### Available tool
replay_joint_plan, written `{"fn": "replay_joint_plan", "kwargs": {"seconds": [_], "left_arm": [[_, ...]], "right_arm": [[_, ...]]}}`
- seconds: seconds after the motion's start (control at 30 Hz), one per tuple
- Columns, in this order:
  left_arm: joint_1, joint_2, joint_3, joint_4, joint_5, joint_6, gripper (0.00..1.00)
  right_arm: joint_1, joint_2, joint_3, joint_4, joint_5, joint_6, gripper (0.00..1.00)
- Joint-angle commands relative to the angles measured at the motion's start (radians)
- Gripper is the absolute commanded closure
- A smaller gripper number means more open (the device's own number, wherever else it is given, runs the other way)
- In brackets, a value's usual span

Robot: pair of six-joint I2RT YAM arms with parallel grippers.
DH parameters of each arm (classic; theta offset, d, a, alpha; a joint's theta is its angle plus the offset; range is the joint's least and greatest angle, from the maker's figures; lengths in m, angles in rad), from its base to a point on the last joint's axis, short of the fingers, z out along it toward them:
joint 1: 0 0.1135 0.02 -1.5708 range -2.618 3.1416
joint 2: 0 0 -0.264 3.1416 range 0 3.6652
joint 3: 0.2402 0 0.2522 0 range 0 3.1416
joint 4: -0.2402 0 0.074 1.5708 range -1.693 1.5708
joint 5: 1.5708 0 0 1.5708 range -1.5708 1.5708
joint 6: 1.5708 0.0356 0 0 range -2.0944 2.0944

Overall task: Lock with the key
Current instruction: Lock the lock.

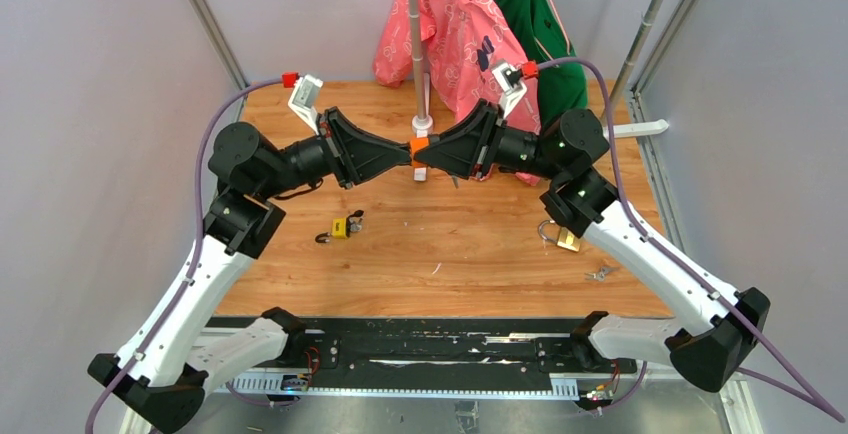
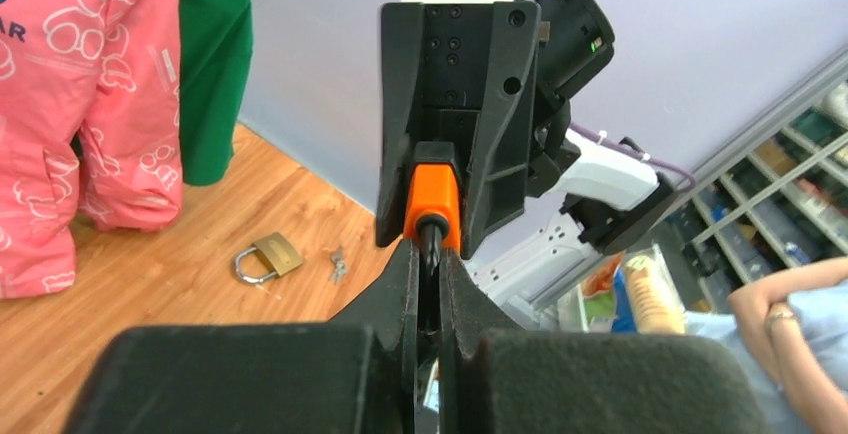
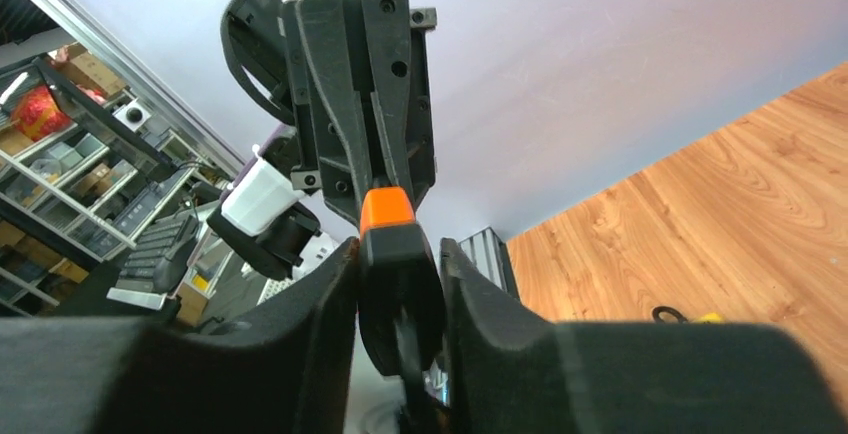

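**Both grippers meet on one orange-capped piece**

Your right gripper (image 3: pixel 398 259) opens around a black piece (image 3: pixel 400 299) between its two fingers, and the piece has an orange cap (image 3: pixel 385 210) on top. Opposite, the left gripper (image 3: pixel 380 182) holds the piece at that cap. The wooden table (image 3: pixel 720 214) lies to the right, with a scrap of yellow (image 3: pixel 703 317) low on it.

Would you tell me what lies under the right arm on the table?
A brass padlock lies there; the right arm covers its upper edge from above. Small keys lie beside it. Anything further beneath is hidden.
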Motion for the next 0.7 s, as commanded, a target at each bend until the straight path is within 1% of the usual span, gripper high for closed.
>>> {"fn": "replay_joint_plan", "kwargs": {"seconds": [0.0, 0.03, 0.1, 0.13, 0.3, 0.33, 0.4, 0.43, 0.53, 0.57, 0.6, 0.67], "left_arm": [[-0.003, 0.07, 0.083, -0.214, 0.125, 0.133, 1.0], [0.016, 0.074, 0.108, -0.248, 0.154, 0.163, 1.0], [0.038, 0.085, 0.161, -0.337, 0.205, 0.229, 1.0], [0.041, 0.097, 0.189, -0.397, 0.219, 0.272, 1.0], [0.043, 0.15, 0.304, -0.654, 0.283, 0.467, 1.0], [0.043, 0.164, 0.329, -0.723, 0.303, 0.527, 1.0], [0.043, 0.211, 0.396, -0.926, 0.313, 0.698, 1.0], [0.043, 0.231, 0.404, -0.979, 0.322, 0.75, 1.0], [0.043, 0.259, 0.37, -1.037, 0.41, 0.839, 1.0], [0.042, 0.27, 0.36, -1.061, 0.42, 0.866, 1.0], [0.042, 0.282, 0.349, -1.082, 0.423, 0.894, 1.0], [0.031, 0.308, 0.34, -1.115, 0.43, 0.934, 1.0]], "right_arm": [[0.061, 0.011, 0.045, -0.237, -0.049, -0.122, 0.48], [0.055, -0.007, 0.059, -0.307, -0.037, -0.181, 0.4], [0.038, -0.035, 0.075, -0.413, -0.032, -0.234, 0.23], [0.023, -0.049, 0.076, -0.469, -0.032, -0.253, 0.21], [-0.056, -0.145, 0.041, -0.62, -0.084, -0.323, 0.18], [-0.064, -0.171, 0.045, -0.682, -0.087, -0.363, 0.18], [-0.067, -0.211, 0.046, -0.781, -0.099, -0.433, 0.18], [-0.067, -0.228, 0.046, -0.831, -0.087, -0.467, 0.18], [-0.069, -0.273, 0.041, -0.974, -0.008, -0.557, 0.18], [-0.069, -0.285, 0.036, -1.015, 0.014, -0.579, 0.18], [-0.069, -0.295, 0.026, -1.03, 0.018, -0.6, 0.18], [-0.069, -0.309, -0.011, -1.029, -0.026, -0.618, 0.18]]}}
